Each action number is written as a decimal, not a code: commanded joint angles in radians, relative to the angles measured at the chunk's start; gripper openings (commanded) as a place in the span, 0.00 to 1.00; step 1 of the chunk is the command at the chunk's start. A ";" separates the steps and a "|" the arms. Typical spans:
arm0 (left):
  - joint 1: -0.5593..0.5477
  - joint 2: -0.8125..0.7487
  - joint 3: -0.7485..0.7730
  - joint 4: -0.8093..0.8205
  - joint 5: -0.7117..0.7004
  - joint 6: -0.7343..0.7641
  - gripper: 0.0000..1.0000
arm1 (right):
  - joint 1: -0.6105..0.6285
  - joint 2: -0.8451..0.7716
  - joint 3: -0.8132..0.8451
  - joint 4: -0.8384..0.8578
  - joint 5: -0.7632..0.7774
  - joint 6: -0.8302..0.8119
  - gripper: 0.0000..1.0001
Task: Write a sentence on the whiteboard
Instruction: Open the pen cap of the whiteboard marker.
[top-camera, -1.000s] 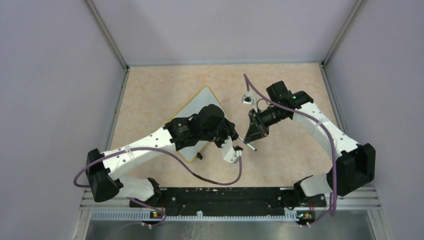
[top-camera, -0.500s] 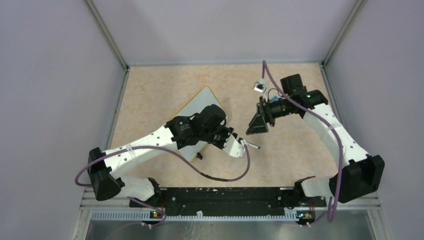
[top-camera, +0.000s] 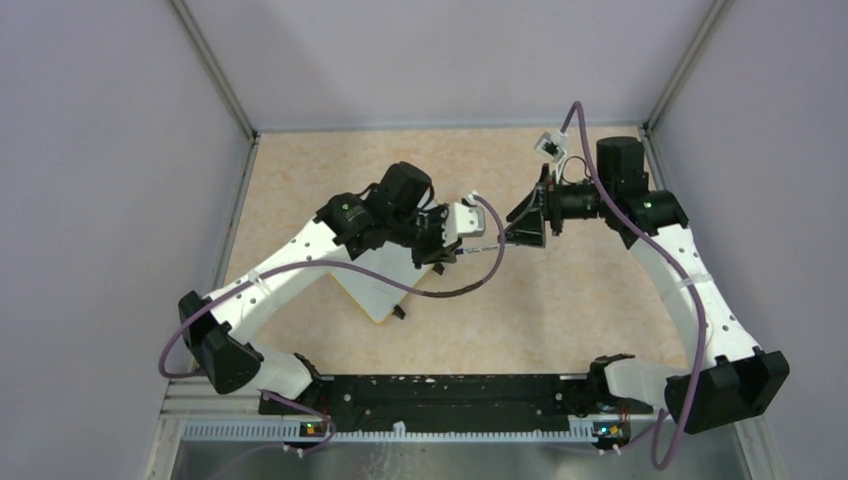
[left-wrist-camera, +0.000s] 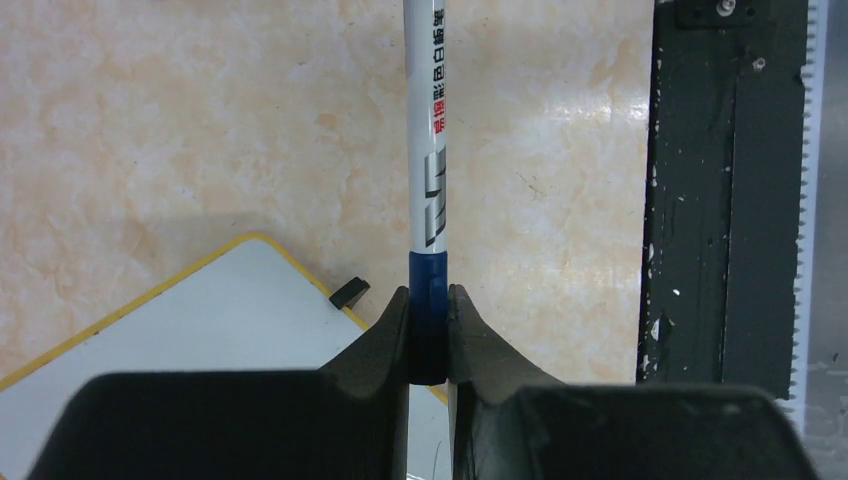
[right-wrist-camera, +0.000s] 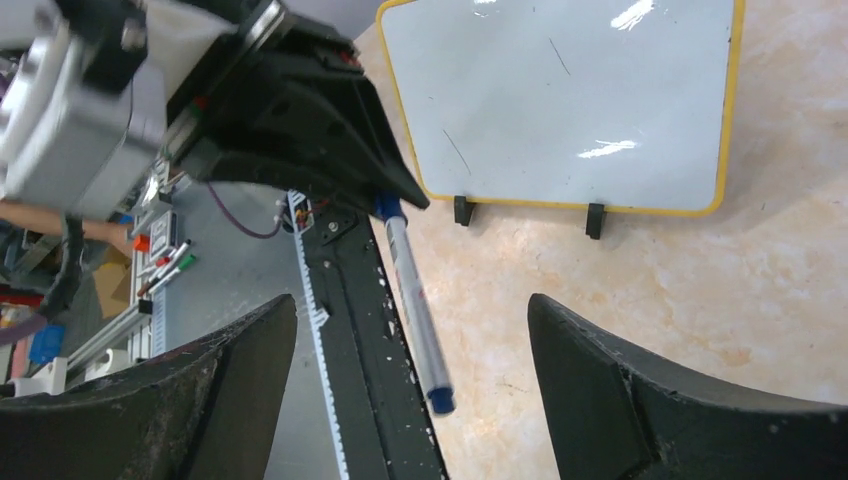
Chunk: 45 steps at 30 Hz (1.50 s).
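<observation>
The whiteboard, white with a yellow rim and two black clip feet, lies on the tabletop. In the top view my left arm covers most of the whiteboard. No sentence is in view; the face shows only a few faint thin strokes. My left gripper is shut on the blue end of a white-barrelled marker, held in the air above the table. In the top view the left gripper points the marker at my right gripper. The right gripper is open, its fingers wide on either side of the marker's free end, not touching it.
The black base rail runs along the near edge and shows in the left wrist view as well. Grey walls enclose the table on three sides. A purple cable loops beneath the left arm. Spare markers lie off the table.
The right gripper opened and drew back toward the far right. The left arm turned the marker almost in place toward the right gripper.
</observation>
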<state>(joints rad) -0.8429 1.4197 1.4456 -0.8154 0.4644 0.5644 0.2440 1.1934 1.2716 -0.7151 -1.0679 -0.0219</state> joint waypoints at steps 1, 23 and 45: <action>0.083 0.009 0.057 0.011 0.136 -0.095 0.00 | 0.000 -0.064 -0.014 0.093 0.002 0.057 0.85; 0.105 -0.021 -0.062 0.148 0.241 -0.101 0.00 | 0.138 0.080 -0.018 -0.007 -0.021 0.007 0.50; 0.103 0.023 -0.024 0.151 0.298 -0.115 0.00 | 0.168 0.075 -0.031 0.010 0.014 0.004 0.33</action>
<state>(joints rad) -0.7364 1.4345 1.3857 -0.6949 0.7185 0.4576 0.3943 1.2739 1.2495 -0.7406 -1.0534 -0.0216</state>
